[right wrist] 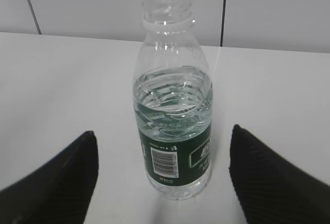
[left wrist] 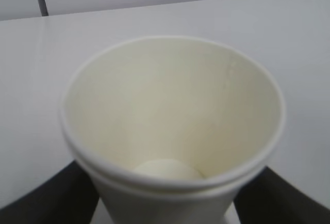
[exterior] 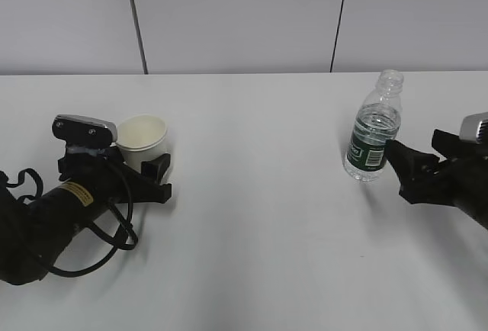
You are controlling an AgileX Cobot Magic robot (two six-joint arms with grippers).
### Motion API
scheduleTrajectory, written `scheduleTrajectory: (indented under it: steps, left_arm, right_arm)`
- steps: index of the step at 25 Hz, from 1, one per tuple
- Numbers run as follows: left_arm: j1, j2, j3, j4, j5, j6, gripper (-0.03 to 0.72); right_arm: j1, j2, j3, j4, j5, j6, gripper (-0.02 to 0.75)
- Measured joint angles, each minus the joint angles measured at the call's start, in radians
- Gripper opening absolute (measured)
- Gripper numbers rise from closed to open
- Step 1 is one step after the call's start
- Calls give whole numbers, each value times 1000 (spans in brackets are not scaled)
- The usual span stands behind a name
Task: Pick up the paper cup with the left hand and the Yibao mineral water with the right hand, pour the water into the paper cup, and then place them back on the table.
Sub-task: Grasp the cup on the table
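Note:
The cream paper cup point(exterior: 142, 139) stands upright at the left of the table point(exterior: 259, 224). My left gripper point(exterior: 149, 167) is shut on it from the near side. In the left wrist view the cup point(left wrist: 170, 110) fills the frame and looks empty, with a black finger point(left wrist: 51, 198) pressed against each side below the rim. The Yibao mineral water point(exterior: 372, 136) stands uncapped at the right, about half full. My right gripper point(exterior: 396, 159) is open just to its right. In the right wrist view the bottle point(right wrist: 172, 131) stands between the spread fingers point(right wrist: 56, 188) with table showing on both sides.
A grey panelled wall point(exterior: 229, 18) runs behind the table's far edge. A black cable point(exterior: 114, 232) loops beside the left arm. White tabletop lies between the cup and the bottle.

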Motion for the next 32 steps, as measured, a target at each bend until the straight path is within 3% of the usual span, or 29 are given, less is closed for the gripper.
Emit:
scheduleTrajectory:
  steps: [15,29,32]
  left_arm:
    - [0,0,0,0,0,0,469]
    - [0,0,0,0,0,0,469]
    - [0,0,0,0,0,0,469]
  right_arm:
    - [0,183,-139,-11,-1,64,588]
    - [0,190,-148,-9,-1,68,588]
    - [0,191,-150,-9,-1,68,617]
